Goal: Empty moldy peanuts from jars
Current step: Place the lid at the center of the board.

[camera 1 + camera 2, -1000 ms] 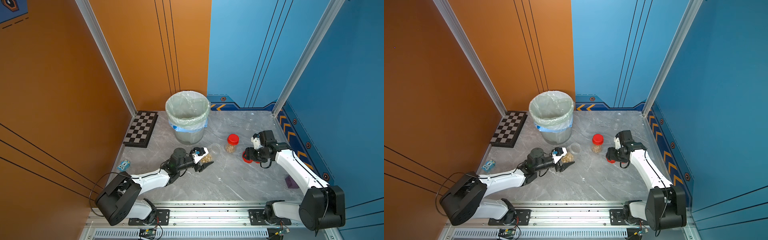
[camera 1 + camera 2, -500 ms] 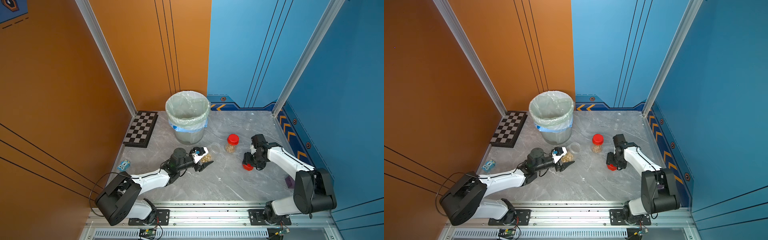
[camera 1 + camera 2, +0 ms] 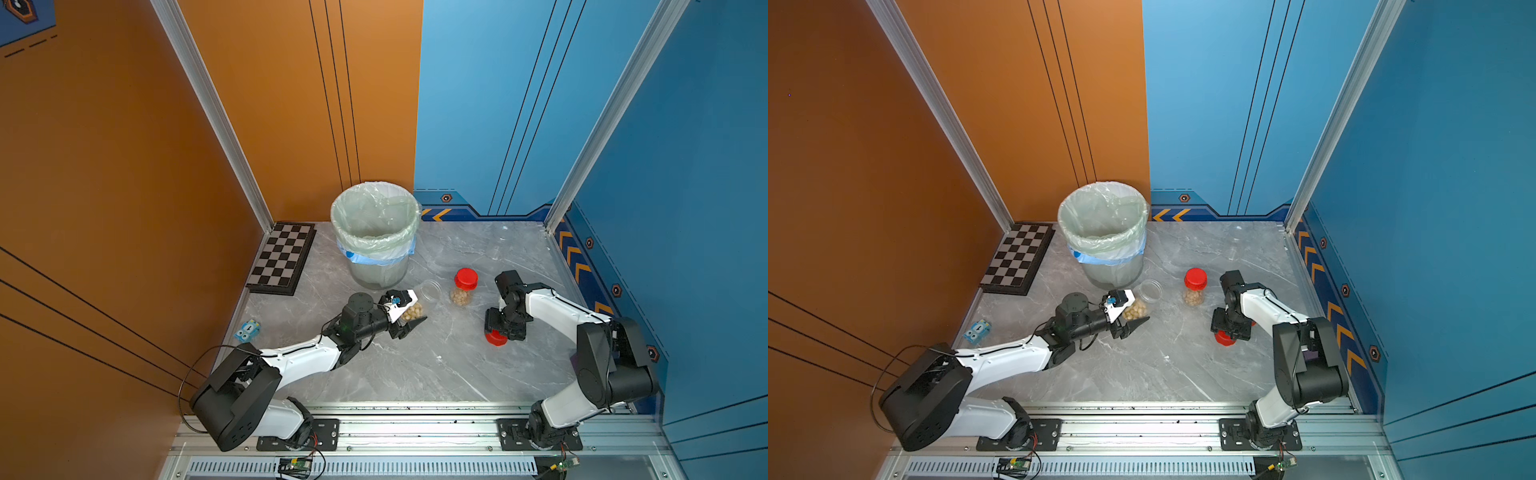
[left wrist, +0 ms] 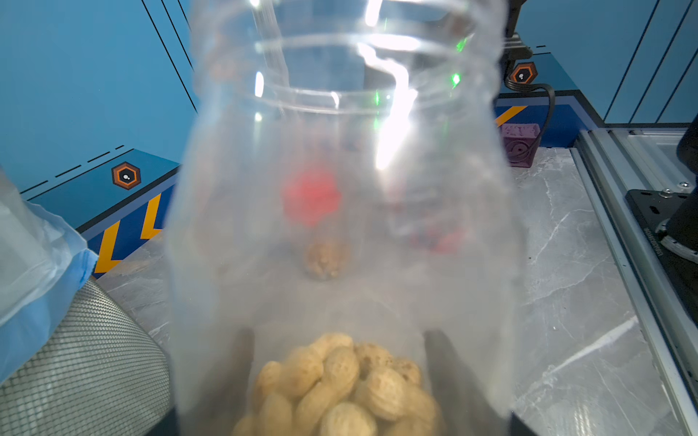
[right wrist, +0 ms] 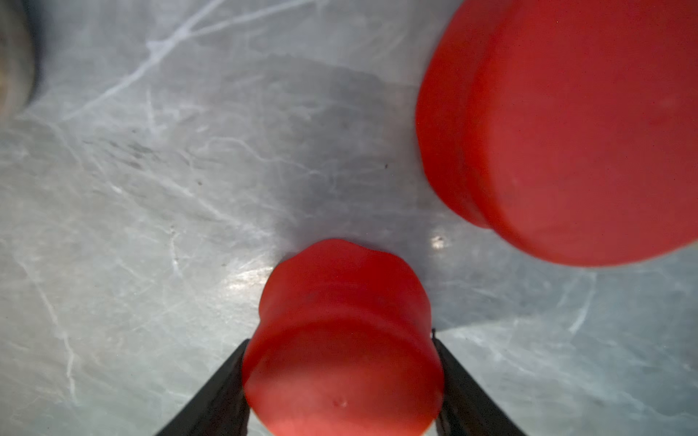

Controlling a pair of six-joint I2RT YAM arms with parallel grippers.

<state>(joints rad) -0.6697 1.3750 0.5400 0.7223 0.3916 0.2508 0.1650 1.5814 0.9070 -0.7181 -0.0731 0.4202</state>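
Note:
My left gripper (image 3: 417, 307) is shut on an open clear jar (image 3: 422, 300) that lies tilted, with its mouth towards the back right. Moldy peanuts (image 4: 340, 381) are heaped at the jar's base between the dark fingers (image 4: 241, 362). A second jar (image 3: 462, 291), with a red lid and peanuts inside, stands upright to the right. My right gripper (image 5: 340, 341) points down at the table, and its fingers press the sides of a loose red lid (image 5: 342, 339) (image 3: 496, 337). Another red lid (image 5: 566, 124) lies beside it.
The bag-lined bin (image 3: 376, 270) stands behind the left gripper. A chessboard (image 3: 282, 257) lies at the back left and a small blue toy (image 3: 247, 330) near the left wall. A purple block (image 4: 519, 145) sits by the right wall.
The right gripper has come down and forward with the red lid, and its elbow has swung away from the front rail. The left arm and its jar have not moved.

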